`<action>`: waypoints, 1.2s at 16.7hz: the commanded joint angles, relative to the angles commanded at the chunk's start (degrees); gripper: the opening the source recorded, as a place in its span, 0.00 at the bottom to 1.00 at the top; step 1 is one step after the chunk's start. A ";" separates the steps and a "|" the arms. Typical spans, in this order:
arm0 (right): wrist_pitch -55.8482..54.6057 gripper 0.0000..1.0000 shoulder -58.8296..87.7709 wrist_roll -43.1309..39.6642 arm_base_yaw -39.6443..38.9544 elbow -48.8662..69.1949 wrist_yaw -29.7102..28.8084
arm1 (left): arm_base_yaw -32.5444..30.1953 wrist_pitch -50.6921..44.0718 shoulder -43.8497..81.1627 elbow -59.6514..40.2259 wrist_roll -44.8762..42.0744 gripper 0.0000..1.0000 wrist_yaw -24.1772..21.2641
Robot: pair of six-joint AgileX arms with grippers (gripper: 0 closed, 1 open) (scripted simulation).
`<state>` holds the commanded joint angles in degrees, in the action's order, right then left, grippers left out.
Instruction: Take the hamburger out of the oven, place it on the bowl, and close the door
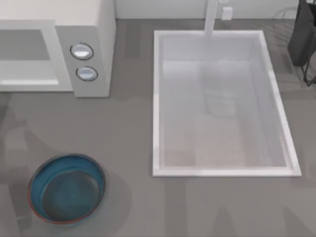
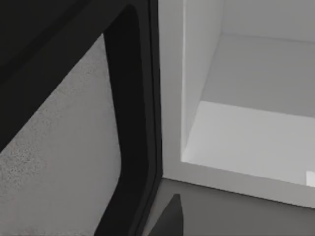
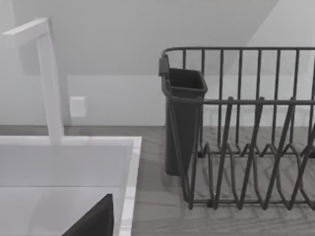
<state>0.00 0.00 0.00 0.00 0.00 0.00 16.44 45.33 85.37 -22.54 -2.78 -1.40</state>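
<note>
Bowl [image 1: 66, 188] sits empty on the desk [image 1: 128, 128]; oven [image 1: 94, 29] at back-left. Reaching blind risks clipping the door [image 2: 130, 123]; can't tell either arm's fingers

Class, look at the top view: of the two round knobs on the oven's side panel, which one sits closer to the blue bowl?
The lower knob, nearer the oven's front edge; the other knob sits above it, farther from the bowl.

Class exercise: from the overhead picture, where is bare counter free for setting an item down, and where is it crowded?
Free: counter between bowl and sink, and below the oven. Crowded: the top right corner, by the dish rack.
</note>
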 joint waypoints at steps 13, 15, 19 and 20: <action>0.00 1.00 0.00 0.00 0.00 0.00 0.00 | -19.73 -34.74 8.81 -19.54 38.67 0.00 14.48; 0.00 1.00 0.00 0.00 0.00 0.00 0.00 | -25.34 -46.93 11.99 -25.22 53.03 0.00 18.31; 0.00 1.00 0.00 0.00 0.00 0.00 0.00 | -36.38 -73.09 19.09 -36.88 84.34 0.00 25.41; 0.00 1.00 0.00 0.00 0.00 0.00 0.00 | -38.99 -79.59 21.13 -39.71 92.24 0.00 26.97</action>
<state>0.00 0.00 0.00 0.00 0.00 0.00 -22.55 -34.26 106.50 -62.25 89.46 25.57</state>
